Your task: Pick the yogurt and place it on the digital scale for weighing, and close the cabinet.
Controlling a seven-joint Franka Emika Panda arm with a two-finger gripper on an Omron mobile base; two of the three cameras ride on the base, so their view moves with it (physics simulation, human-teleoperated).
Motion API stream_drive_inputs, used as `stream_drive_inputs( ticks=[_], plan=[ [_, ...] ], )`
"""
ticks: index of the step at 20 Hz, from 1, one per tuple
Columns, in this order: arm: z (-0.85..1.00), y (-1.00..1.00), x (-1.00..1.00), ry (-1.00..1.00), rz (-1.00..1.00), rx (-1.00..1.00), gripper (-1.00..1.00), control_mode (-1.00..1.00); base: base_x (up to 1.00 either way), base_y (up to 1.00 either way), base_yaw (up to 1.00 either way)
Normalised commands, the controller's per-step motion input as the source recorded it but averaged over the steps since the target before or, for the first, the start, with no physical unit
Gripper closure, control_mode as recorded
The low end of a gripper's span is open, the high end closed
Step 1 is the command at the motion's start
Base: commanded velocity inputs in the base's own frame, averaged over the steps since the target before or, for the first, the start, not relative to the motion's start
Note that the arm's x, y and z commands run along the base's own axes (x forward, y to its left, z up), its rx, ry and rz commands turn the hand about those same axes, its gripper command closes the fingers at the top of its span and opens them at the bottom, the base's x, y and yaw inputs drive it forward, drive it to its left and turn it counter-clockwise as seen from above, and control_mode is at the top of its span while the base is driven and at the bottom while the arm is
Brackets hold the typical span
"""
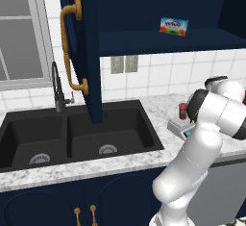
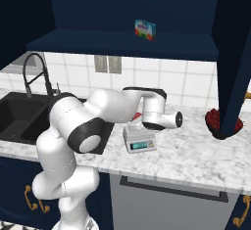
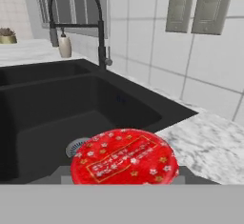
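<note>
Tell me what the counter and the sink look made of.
The counter looks like polished stone, marble or granite: white with grey speckled veining. The sink looks like matte black composite or coated metal: dull, even, hardly any shine. It's rendered, so only a guess.

The counter (image 2: 196, 150) looks like polished speckled grey-white marble; the sink (image 1: 77, 138) is matt black, as is the smooth faucet (image 3: 78, 8). The cabinet (image 1: 84, 52) has a smooth navy painted finish with satin brass handles. The yogurt (image 3: 125, 158) shows a glossy red printed lid, the digital scale (image 2: 139, 140) pale smooth plastic
</note>
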Motion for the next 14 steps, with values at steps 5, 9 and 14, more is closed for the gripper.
stream_drive_inputs(
  ticks=[5, 9, 14],
  plan=[
    [0.00, 0.00, -0.04, 0.00, 0.00, 0.00, -1.00, -1.00, 0.00, 0.00, 0.00],
    [0.00, 0.00, -0.09, -0.02, 0.00, 0.00, -1.00, -1.00, 0.00, 0.00, 0.00],
    [0.00, 0.00, -0.03, -0.07, 0.00, 0.00, -1.00, -1.00, 0.00, 0.00, 0.00]
  ],
)
